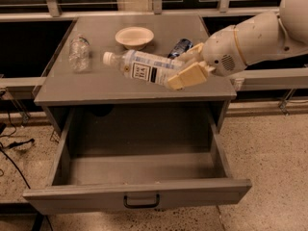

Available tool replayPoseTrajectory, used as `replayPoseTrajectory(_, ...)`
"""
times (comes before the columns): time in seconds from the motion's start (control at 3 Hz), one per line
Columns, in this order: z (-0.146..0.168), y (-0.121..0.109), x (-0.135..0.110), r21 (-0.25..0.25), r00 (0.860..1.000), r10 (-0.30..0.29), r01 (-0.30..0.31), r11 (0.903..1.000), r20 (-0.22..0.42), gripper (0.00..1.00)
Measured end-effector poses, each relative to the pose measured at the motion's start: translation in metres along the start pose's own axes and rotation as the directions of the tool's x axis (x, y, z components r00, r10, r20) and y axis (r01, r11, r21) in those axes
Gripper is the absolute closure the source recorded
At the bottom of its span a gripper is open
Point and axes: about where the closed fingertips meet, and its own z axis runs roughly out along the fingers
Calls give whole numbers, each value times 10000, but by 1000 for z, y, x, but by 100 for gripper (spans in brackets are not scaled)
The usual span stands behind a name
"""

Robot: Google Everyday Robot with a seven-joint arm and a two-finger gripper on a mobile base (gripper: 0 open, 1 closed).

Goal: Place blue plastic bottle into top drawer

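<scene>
The blue plastic bottle [142,67] is clear with a white cap and a pale label. It lies level in the air above the cabinet top, cap pointing left. My gripper [184,68] comes in from the right on a white arm and is shut on the bottle's base end, one cream finger [187,76] in front and one behind. The top drawer [139,177] is pulled wide open below, grey, with a black handle [141,201] on its front panel. Its inside holds nothing.
On the grey cabinet top [96,88] stand a short wrinkled clear bottle [79,53] at the left, a cream bowl [134,37] at the back, and a blue can [179,47] lying behind the gripper. Black cables [14,153] lie on the speckled floor at the left.
</scene>
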Motion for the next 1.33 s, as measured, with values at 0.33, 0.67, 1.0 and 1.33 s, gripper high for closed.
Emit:
replayPoseTrajectory(0.33,2,33,27,-553,10000,68,-66,9984,36,100)
replayPoseTrajectory(0.67,12,53,47,-900,9996,-171,191,9958,230,100)
replayPoseTrajectory(1.0,46,73,86,-1245,9992,-222,262,9919,339,100)
replayPoseTrajectory(1.33,50,75,88,-1326,9990,-305,348,9906,341,100)
